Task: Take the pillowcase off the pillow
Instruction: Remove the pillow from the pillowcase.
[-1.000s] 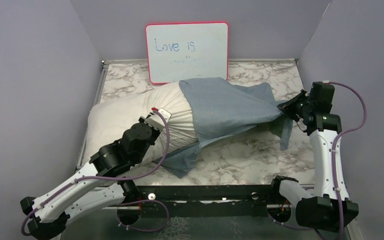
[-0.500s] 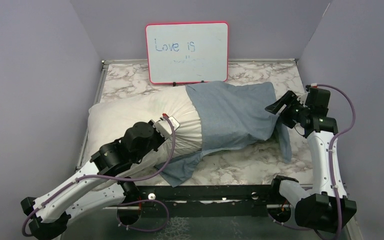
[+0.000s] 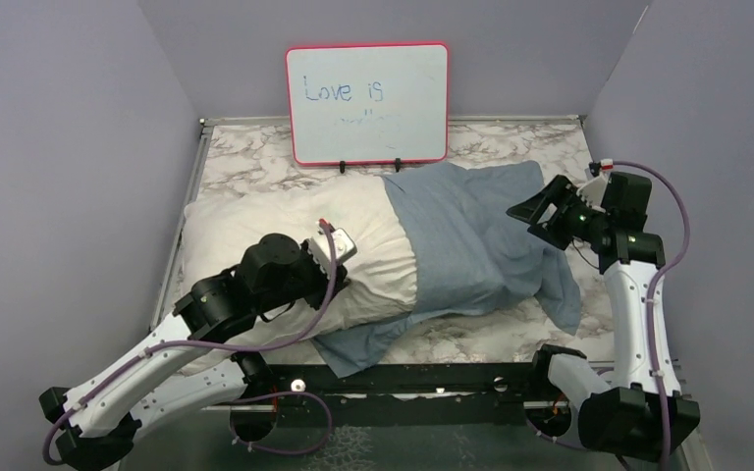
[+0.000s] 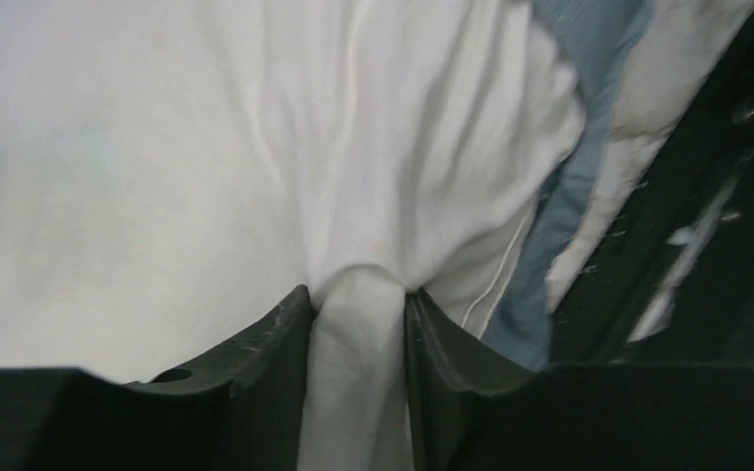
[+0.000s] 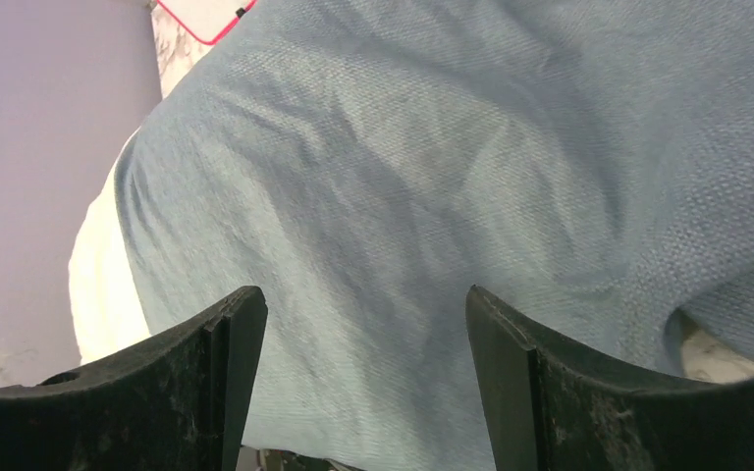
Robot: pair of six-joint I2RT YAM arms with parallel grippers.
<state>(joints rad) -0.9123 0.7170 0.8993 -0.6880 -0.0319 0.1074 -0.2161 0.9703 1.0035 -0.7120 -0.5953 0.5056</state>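
Letting go of a fold of the pillow (image 3: 255,231) at 8 o'clock, left jaws; right jaws hang released over the pillowcase (image 3: 471,245) edge at 3 o'clock.

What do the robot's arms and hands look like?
The left arm and right arm match: white shells on the long links, chunky black joints and black bases. A thin purple cable loops loosely along each. The left hand and right hand each have two flat black fingers with scuffed, dusty edges.
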